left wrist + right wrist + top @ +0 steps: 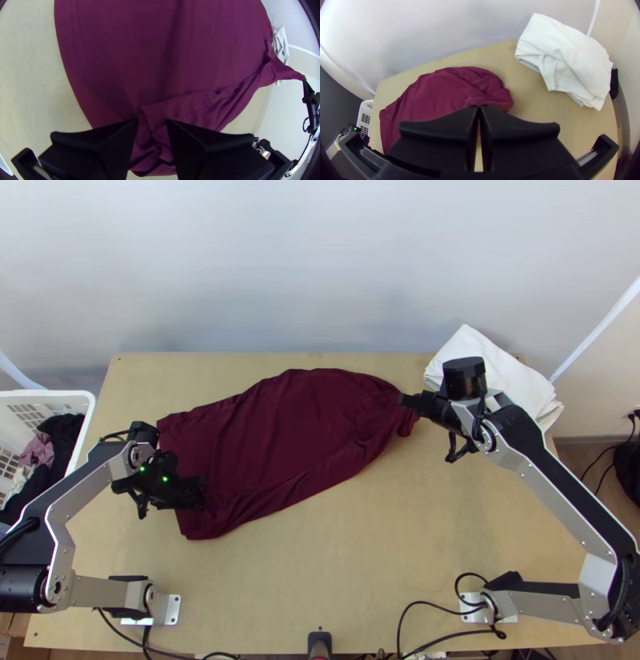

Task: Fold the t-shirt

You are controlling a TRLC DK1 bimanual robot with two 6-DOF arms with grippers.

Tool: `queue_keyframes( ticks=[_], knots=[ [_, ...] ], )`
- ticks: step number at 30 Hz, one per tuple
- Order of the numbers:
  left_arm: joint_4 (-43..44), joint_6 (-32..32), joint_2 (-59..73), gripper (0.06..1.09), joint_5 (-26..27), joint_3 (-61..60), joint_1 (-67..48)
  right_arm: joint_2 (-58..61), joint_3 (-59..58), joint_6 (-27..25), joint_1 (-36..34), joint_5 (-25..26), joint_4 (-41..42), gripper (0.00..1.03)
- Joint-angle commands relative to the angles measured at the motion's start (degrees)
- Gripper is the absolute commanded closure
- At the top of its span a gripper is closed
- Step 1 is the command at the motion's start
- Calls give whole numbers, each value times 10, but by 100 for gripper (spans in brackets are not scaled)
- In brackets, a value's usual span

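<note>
the shirt (264,436) lies rumpled on the worktop (384,548), left of the white cloth (500,368). the right pincer (408,400) is pinching its bunched right end; the left pincer (197,492) is spread over its near left corner.

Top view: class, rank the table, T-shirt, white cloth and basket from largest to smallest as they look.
1. Table
2. T-shirt
3. White cloth and basket: too alike to rank; the basket is cut off.

High downward and nearer wrist views share the t-shirt (272,436).
</note>
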Motion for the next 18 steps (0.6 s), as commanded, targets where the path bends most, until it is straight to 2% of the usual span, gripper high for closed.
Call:
queue_keyframes(
  ticks=[1, 18],
  knots=[
    [-11, -4, 4, 60, -1, -4, -3, -16, -7, 12, -2, -1, 8, 100],
    [-28, 3, -31, 60, 0, 10, -2, -14, -13, 11, -3, -1, 19, 100]
  ],
)
